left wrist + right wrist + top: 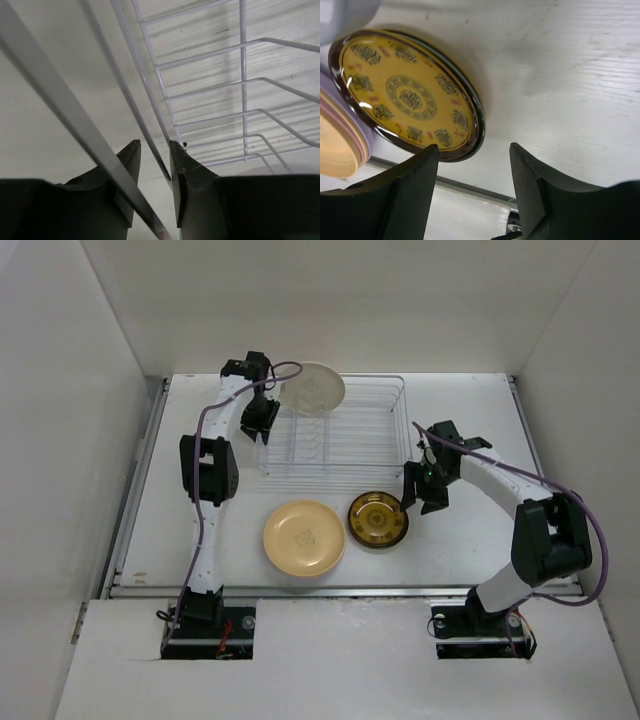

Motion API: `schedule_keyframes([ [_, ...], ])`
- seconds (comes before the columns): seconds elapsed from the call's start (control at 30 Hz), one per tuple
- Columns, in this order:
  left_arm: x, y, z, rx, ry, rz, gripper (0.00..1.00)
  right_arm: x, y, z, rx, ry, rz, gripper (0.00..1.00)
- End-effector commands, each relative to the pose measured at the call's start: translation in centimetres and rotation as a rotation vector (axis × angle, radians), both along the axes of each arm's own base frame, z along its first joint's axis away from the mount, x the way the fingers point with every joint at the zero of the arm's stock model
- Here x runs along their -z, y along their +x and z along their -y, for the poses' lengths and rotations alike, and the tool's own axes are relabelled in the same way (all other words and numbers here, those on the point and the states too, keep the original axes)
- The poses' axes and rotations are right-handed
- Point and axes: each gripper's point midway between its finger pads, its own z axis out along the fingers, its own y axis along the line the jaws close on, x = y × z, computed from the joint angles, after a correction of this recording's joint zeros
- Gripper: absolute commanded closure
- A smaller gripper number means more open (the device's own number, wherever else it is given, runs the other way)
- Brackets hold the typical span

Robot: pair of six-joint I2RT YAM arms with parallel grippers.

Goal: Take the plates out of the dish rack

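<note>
The wire dish rack stands at the back middle of the table. My left gripper is at its back-left corner, partly open and empty beside a cream plate that is tilted over the rack's edge. In the left wrist view a white bar of the rack runs between my fingers, with rack wires beyond. An amber-brown patterned plate lies flat in front of the rack. My right gripper is open and empty just right of it. The plate also shows in the right wrist view, left of my jaws.
A yellow plate lies flat at the front, left of the amber one. The right wrist view shows it on top of pink and lavender rims. The table's front edge runs just behind both arm bases. White walls enclose the table.
</note>
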Motion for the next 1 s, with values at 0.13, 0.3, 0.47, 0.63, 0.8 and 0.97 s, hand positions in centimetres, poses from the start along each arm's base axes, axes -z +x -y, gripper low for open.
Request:
schedule_keyframes([
  [0.13, -10.3, 1.0, -0.9, 0.062, 0.011, 0.28, 0.71, -6.1, 5.0, 1.0, 0.063, -0.074, 0.236, 0.34],
  [0.3, -15.2, 3.7, -0.5, 0.187, 0.008, 0.529, 0.62, -10.4, 9.6, 0.8, 0.09, -0.081, 0.406, 0.27],
  [0.47, -19.6, 8.6, 1.8, 0.312, -0.049, 0.848, 0.36, -13.4, 17.6, 1.5, 0.203, -0.158, 0.59, 0.27],
  [0.63, -20.0, 11.9, 5.2, 0.416, -0.073, 0.933, 0.15, -14.5, 23.8, 1.2, 0.292, -0.172, 0.706, 0.27],
  [0.8, -16.2, 14.2, 7.0, 0.476, -0.096, 0.924, 0.0, -12.5, 28.1, 1.7, 0.361, -0.244, 0.719, 0.27],
  [0.97, -13.4, 16.3, 7.8, 0.447, -0.057, 0.936, 0.0, -8.9, 29.0, 1.5, 0.381, -0.255, 0.667, 0.27],
])
